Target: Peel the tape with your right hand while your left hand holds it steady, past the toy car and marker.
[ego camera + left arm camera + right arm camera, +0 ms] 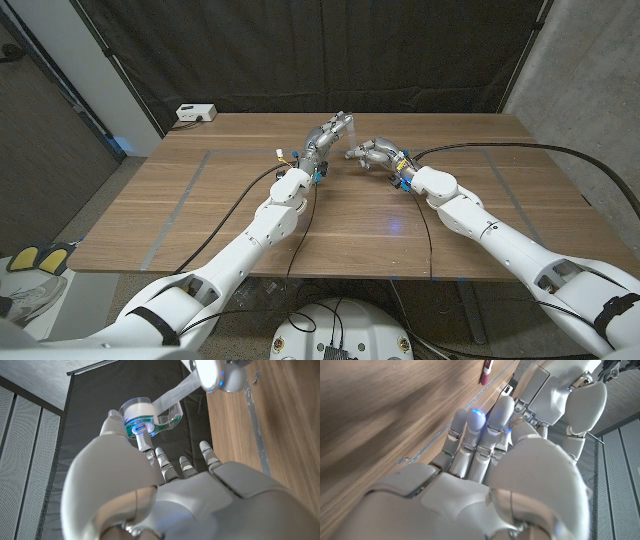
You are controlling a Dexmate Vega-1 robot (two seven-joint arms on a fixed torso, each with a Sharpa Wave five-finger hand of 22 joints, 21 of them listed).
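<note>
My left hand (330,135) is raised over the far middle of the table (150,210) and grips a clear tape dispenser (142,415) holding a white roll with a green label. From it a pale strip of tape (175,396) stretches to my right hand (375,153), which pinches the strip's end close beside the left hand. In the right wrist view my right hand (485,470) has its fingers curled toward the left arm (570,400). A dark red marker (487,367) lies on the wood beyond them.
A small white box (195,112) sits at the table's far left corner. Grey tape lines (190,185) mark the tabletop. Black curtains hang behind the table. A yellow and black object (40,260) lies off the table's left front.
</note>
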